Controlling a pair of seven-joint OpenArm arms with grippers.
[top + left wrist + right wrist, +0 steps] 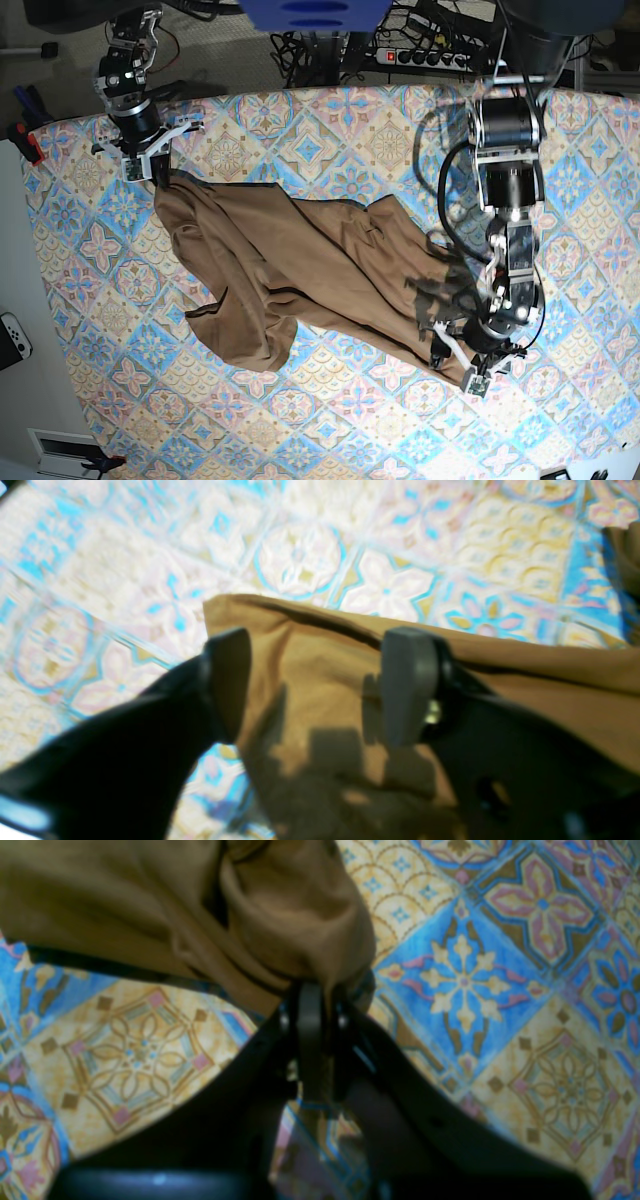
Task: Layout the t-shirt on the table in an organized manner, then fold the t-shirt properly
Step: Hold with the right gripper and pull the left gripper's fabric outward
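Limp t-shirt (300, 270) sags mid-frame; right gripper (312, 990) pinches a bunched corner; left gripper (320, 680) spread, released; best held at hems.

Matt cloth lying over a patterned tabletop

The t-shirt (300, 270) is showing as soft, matt tan cloth, creasing in loose folds; the tabletop (330, 420) is wearing a smooth printed tile-pattern covering; the left hand (320, 680) is showing dull grey, plastic-looking pads on black fingers.
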